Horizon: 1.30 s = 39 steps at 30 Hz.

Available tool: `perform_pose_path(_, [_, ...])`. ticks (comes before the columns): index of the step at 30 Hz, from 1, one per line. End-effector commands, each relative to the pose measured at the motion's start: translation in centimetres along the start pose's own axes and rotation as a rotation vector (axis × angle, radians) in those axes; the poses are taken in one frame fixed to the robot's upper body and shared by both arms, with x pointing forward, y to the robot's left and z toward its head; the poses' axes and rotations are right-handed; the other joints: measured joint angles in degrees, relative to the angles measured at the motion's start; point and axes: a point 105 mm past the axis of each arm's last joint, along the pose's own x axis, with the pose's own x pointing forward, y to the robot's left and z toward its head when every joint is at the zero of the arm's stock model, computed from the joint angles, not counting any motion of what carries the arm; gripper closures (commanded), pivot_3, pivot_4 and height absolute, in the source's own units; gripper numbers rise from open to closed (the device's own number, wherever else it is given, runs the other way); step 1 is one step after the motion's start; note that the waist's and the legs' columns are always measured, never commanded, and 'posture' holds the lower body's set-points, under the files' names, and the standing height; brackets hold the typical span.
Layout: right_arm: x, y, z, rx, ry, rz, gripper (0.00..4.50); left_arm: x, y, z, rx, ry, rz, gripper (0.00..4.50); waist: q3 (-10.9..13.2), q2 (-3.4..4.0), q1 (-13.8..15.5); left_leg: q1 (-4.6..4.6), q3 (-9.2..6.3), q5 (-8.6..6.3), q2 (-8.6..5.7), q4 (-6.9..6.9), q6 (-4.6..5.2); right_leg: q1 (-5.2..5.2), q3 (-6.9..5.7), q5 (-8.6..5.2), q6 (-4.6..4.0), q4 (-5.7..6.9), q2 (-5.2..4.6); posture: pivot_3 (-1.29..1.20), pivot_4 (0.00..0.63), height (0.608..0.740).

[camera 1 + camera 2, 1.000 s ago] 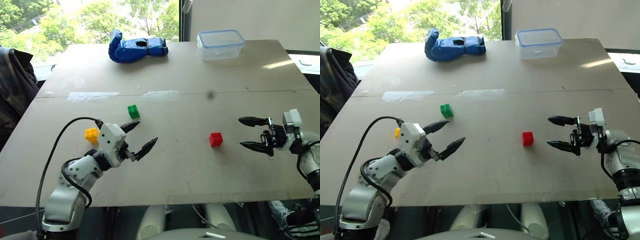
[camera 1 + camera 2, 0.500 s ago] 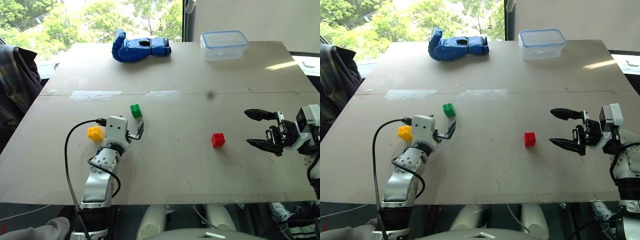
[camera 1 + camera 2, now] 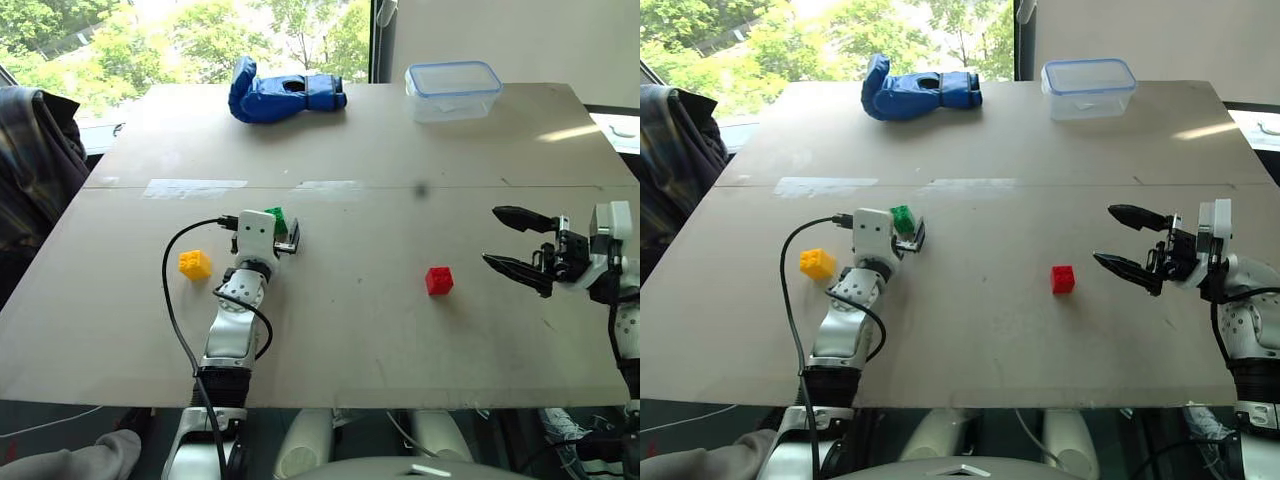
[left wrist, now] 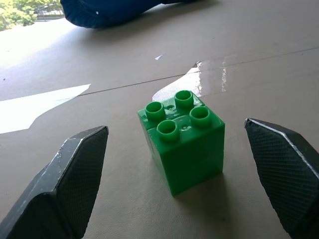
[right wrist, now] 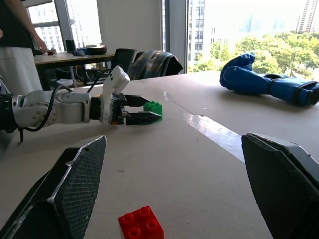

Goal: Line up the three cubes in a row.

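Left hand point(image 4: 177, 164) lay low and level over the worktop point(image 3: 400, 330), fingers spread wide, nothing gripped. Green cube point(image 4: 182, 139) sat between the two fingertips, studs up, clear of both pads, with a gap on either side. It stood slightly rotated against the line of the fingers, so one corner pointed toward the wrist camera.

Right hand point(image 3: 520, 248) hung above the worktop on the robot's right, fingers wide apart and empty, pointing toward the red cube point(image 3: 438, 280), which lay near it but well clear of the fingertips.

Positions: green cube near the middle of the worktop's left half; yellow cube point(image 3: 194, 264) nearer the robot and further to its left, beside the left forearm; red cube off to the right, well apart from the other two. No row formed yet. Blue glove point(image 3: 285, 93) and clear lidded container point(image 3: 452, 90) at the far edge, out of the way.

Judged step: grasp of the green cube by the left hand.

Notes for doing it well:
- Because the cube was skewed, the pads would likely meet edges before faces; a small wrist turn first would give flat contact.
- Push in a little further so the pads land on the body, not the near corner.
- Close slowly; uneven contact could spin or shove the light block.
- Watch the cable point(image 3: 175, 300) trailing near the yellow cube.
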Motion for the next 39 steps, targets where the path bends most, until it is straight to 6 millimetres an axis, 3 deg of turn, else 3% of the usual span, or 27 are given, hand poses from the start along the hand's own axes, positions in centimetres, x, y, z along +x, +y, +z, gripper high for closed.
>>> perform_pose_path(1, [-0.5, 0.0, 1.2, -0.063, -0.025, -0.021, 0.05, 0.7, 0.0, 0.5, -0.023, -0.019, 0.032, 0.00, 0.00, 0.00, 0.02, 0.00, 0.00, 0.00, 0.00, 0.00, 0.00, 0.00, 0.00, 0.00, 0.00, 0.00, 0.00, 0.00, 0.150, 0.740])
perform_pose_path(3, [-0.7, 0.0, 1.2, -0.067, -0.026, -0.027, 0.05, 0.7, 0.3, 0.1, -0.038, 0.003, 0.056, 0.00, 0.00, -0.01, 0.00, -0.01, 0.00, 0.00, -0.01, 0.00, 0.00, 0.00, 0.00, 0.00, 0.00, 0.00, -0.01, 0.00, 0.150, 0.740])
perform_pose_path(4, [-0.8, 0.0, 1.2, -0.070, -0.025, -0.031, 0.00, 0.7, 0.5, -0.1, -0.045, 0.013, 0.073, 0.52, 0.00, -0.01, -0.01, 0.00, 0.00, 0.00, -0.01, 0.00, 0.00, 0.00, 0.01, 0.00, 0.00, 0.01, -0.01, 0.00, 0.150, 0.740])
perform_pose_path(5, [-0.9, -0.1, 1.2, -0.071, -0.024, -0.034, 0.00, 0.7, 0.6, -0.3, -0.058, 0.021, 0.084, 0.67, 0.00, -0.01, -0.06, 0.01, 0.00, 0.00, -0.01, 0.00, 0.00, 0.00, 0.01, 0.00, 0.00, 0.02, -0.01, 0.00, 0.150, 0.740])
perform_pose_path(11, [-1.6, -0.3, 1.0, -0.073, -0.020, -0.040, 0.00, 0.4, 0.4, -1.0, -0.115, 0.060, 0.106, 3.22, -0.01, -0.01, -0.07, 0.06, 0.02, 0.01, -0.01, 0.01, -0.01, 0.01, 0.03, 0.00, 0.01, 0.08, 0.01, 0.00, 0.150, 0.740])
perform_pose_path(14, [-1.8, -0.4, 0.8, -0.071, -0.020, -0.042, 0.00, 0.3, 0.0, -0.9, -0.111, 0.055, 0.087, 3.20, -0.02, -0.01, -0.09, 0.07, 0.03, 0.01, -0.02, 0.01, -0.01, 0.01, 0.04, 0.00, 0.01, 0.08, 0.02, 0.00, 0.150, 0.740])
perform_pose_path(17, [-2.1, -0.5, 0.6, -0.068, -0.019, -0.043, 0.00, 0.2, -1.4, 0.0, -0.094, 0.008, -0.048, 3.20, -0.02, -0.01, -0.06, 0.07, 0.03, 0.01, -0.02, 0.01, -0.01, 0.00, 0.04, 0.00, 0.00, 0.08, 0.02, 0.00, 0.150, 0.740])
perform_pose_path(22, [-2.5, -0.4, 0.4, -0.049, -0.020, -0.032, 0.00, -1.6, -5.3, 2.2, -0.097, -0.135, -0.538, 3.20, -0.01, -0.02, -0.05, 0.04, 0.03, 0.03, -0.02, 0.01, -0.04, 0.00, 0.03, 0.00, 0.00, 0.06, 0.02, 0.00, 0.150, 0.740])
perform_pose_path(26, [-2.9, -0.5, 0.1, -0.051, -0.005, -0.032, 0.00, -3.6, -7.4, 2.7, -0.114, -0.169, -0.907, 3.20, -0.01, 0.00, -0.17, 0.04, 0.03, 0.04, -0.02, 0.01, -0.06, 0.00, 0.01, -0.01, -0.01, 0.05, 0.04, 0.00, 0.150, 0.740])
perform_pose_path(29, [-3.4, -0.2, 0.1, -0.034, -0.009, -0.014, 0.00, -4.6, -8.5, 2.6, -0.021, -0.175, -1.192, 3.20, -0.01, -0.01, -0.18, 0.05, 0.06, 0.04, -0.05, 0.02, -0.05, 0.01, 0.02, -0.01, -0.01, 0.06, 0.08, 0.00, 0.150, 0.740])
perform_pose_path(35, [-4.1, 0.8, 0.0, -0.029, -0.010, 0.037, 0.00, -4.0, -10.0, 2.4, 0.210, -0.141, -1.477, 3.20, 0.00, -0.03, -0.38, -0.01, 0.09, 0.03, -0.15, 0.11, -0.02, 0.03, -0.03, -0.01, -0.01, 0.02, 0.16, 0.00, 0.150, 0.740])
perform_pose_path(39, [-4.5, 1.6, -0.2, -0.031, 0.010, 0.074, 0.00, -3.9, -10.9, 2.2, 0.309, -0.134, -1.580, 3.20, 0.00, -0.03, -0.84, -0.13, 0.12, 0.02, -0.17, 0.21, 0.00, 0.03, -0.09, -0.01, 0.00, 0.00, 0.18, 0.00, 0.150, 0.740])
